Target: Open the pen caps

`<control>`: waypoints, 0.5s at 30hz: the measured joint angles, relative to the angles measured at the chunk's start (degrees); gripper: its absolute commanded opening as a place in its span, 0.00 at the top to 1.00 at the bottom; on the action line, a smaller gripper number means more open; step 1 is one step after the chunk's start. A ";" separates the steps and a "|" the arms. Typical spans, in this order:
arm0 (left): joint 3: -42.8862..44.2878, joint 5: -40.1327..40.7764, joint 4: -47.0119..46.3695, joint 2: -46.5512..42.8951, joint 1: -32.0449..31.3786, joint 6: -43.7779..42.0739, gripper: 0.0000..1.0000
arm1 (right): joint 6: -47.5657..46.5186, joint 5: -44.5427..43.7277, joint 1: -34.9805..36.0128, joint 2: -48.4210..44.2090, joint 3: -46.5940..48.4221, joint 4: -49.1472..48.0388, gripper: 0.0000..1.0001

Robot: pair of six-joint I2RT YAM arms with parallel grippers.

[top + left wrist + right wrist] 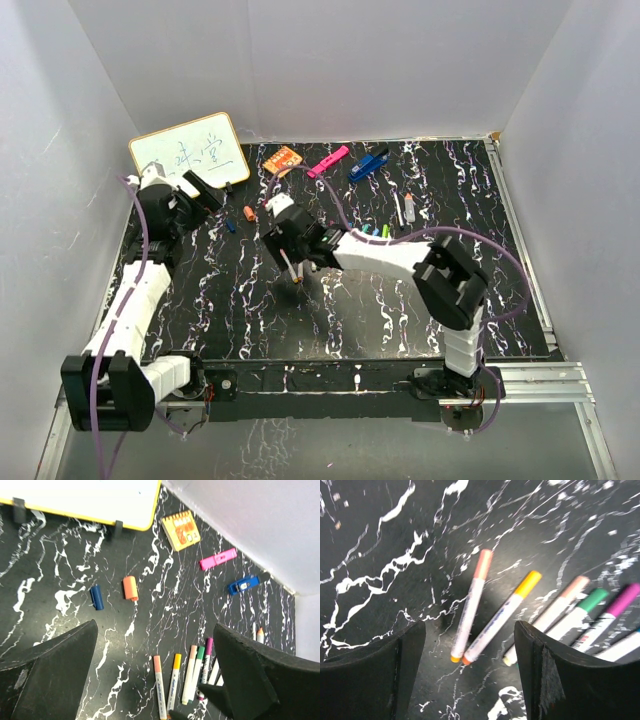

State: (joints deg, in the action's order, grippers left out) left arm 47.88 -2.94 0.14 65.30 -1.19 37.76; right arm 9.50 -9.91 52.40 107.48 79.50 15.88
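While your right pincer [470,630] hung wide open over the desk [370,535], the peach cap [483,563] and yellow cap [528,583] sat on pens [468,617] lying between its jaws, and your left pincer [155,627], even wider, had a loose orange cap [130,587] and blue cap [96,597] ahead of it.

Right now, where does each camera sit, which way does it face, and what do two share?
Top external: high behind the robot, looking down on the black table; left arm and right arm show.
Left wrist: on the left arm, facing toward the far wall: whiteboard, loose caps; open left hand frames it.
Right wrist: low over the markers; open right hand frames them.
Shared: both wrist views show the yellow-capped marker.
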 measured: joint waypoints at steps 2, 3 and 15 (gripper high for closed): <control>-0.02 1.81 0.70 -2.51 0.28 -0.02 0.02 | 0.33 0.02 1.09 2.56 0.00 0.07 0.34; -0.02 2.64 0.96 -3.67 0.39 -0.02 0.02 | 0.59 0.04 1.60 3.74 0.00 0.15 0.35; 0.00 6.86 4.37 -6.23 0.70 -0.31 0.02 | 2.49 0.39 3.74 7.65 1.42 0.13 0.43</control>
State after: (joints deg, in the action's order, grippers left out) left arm 47.88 3.92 4.51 59.07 -0.49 37.45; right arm 11.99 -9.52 56.14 115.13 80.93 16.01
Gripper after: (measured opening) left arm 0.983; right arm 0.586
